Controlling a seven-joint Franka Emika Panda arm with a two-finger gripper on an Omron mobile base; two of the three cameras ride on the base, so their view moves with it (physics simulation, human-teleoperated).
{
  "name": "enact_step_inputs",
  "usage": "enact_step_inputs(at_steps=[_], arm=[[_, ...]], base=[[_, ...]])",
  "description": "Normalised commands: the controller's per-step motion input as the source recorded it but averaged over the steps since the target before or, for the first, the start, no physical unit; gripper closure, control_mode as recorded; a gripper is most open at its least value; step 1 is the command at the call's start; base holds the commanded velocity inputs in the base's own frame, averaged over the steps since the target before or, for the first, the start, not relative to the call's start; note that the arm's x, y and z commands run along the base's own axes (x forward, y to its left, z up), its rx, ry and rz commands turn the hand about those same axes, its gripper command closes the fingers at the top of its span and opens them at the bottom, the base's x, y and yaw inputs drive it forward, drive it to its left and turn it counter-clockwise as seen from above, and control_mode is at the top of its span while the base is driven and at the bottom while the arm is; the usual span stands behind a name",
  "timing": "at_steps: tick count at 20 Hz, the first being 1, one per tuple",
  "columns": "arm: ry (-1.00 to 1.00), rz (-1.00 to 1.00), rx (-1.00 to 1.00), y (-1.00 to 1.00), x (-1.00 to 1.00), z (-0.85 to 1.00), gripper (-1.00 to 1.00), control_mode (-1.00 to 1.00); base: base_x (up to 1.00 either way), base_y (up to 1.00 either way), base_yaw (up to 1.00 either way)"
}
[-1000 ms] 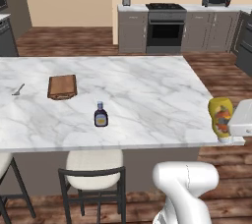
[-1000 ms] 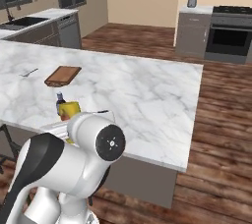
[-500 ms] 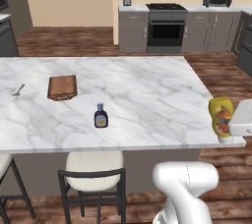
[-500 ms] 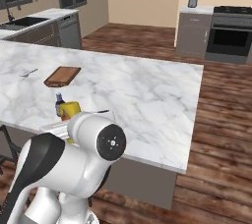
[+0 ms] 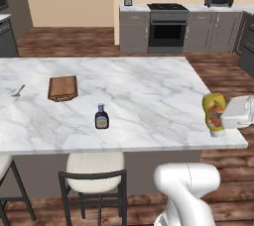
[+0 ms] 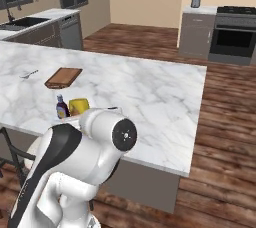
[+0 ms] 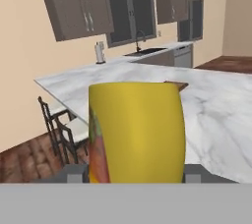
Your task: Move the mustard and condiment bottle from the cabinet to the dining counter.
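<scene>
The gripper is clamped on the mustard, which is held cap down in the air above the desk, well left of that slab's near right corner. In the hand view the mustard sits squarely between the two finger pads, so the hold looks centred.

The condiment bottle already stands upright on the desk, well to the left of the mustard and just nearer the robot than the brown cutting board. From the right base view the two bottles look side by side (a trick of the angle).

My main worry is the edge. The mustard is well away from the desk's right end but close to its front lip, so a release with any sideways drag could tip the squat bottle off onto the wood floor. It is not down on the desk yet; letting go early would drop it and it might topple. Pulling back before the jaws open wide could also drag it along.
</scene>
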Motion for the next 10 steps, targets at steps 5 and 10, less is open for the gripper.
enact_step_inputs(at_steps=[5, 10], arm=[[0.0, 0.13, 0.1, 0.09, 0.72, -0.22, 1.0, -1.0], [-0.02, 0.19, 0.13, 0.04, 0.6, -0.36, 1.0, -1.0]], base=[[0.0, 0.0, 0.0], [0.0, 0.0, 0.0]])
